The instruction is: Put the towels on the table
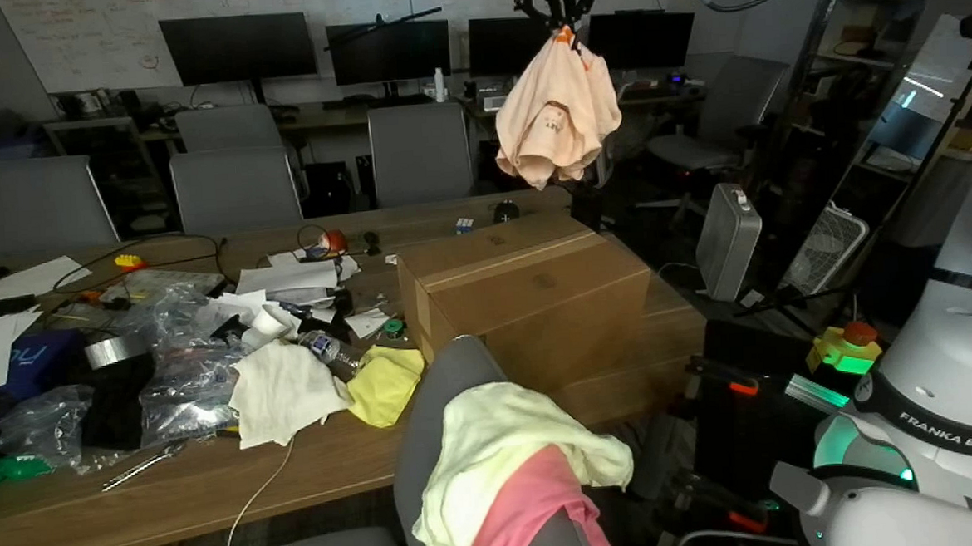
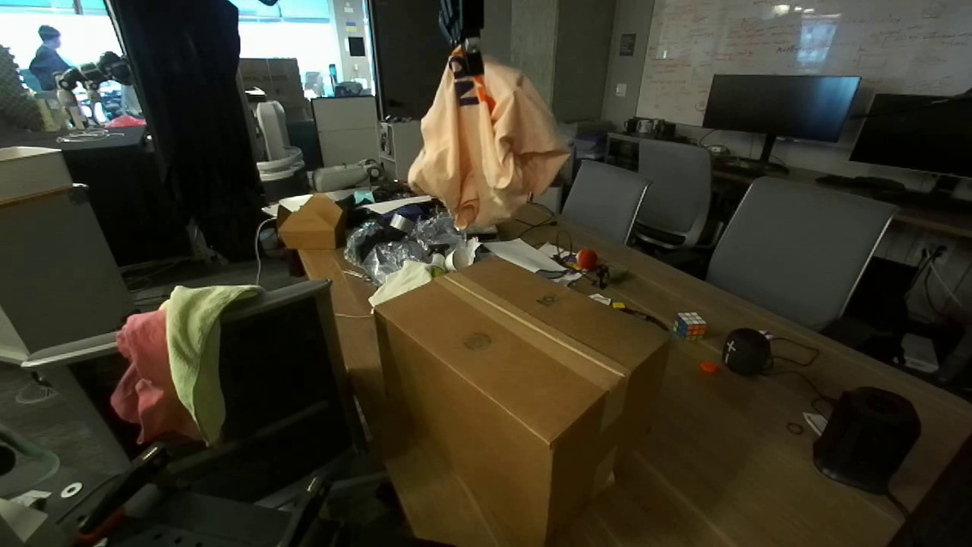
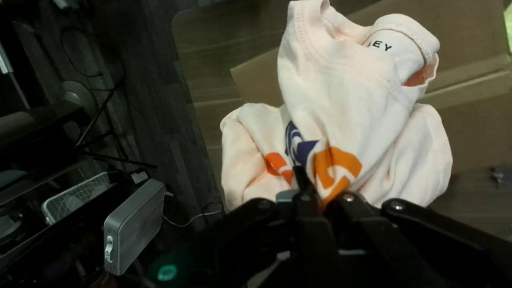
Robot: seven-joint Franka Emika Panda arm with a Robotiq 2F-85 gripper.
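Wrist view: the peach towel (image 3: 340, 100) hangs bunched from the jaws, which are closed with a fold of its printed cloth pinched between the tips. It is in the air above the cardboard box (image 2: 486, 372), apart from it in both exterior views. The step in hand looks like carrying this towel over; next should come letting go of it from up here, so that it falls onto the table or the box top, I cannot tell which is meant. The towel looks soft and creased, with orange and dark blue print at the pinch, a stitched hem and a neck-like hole, so it may be a shirt. In an exterior view the pale green towel (image 1: 494, 431) and the pink towel (image 1: 519, 512) lie over a chair (image 1: 454, 374), probably to follow. A white cloth (image 1: 288, 391) touches a yellow cloth (image 1: 388, 386) on the table
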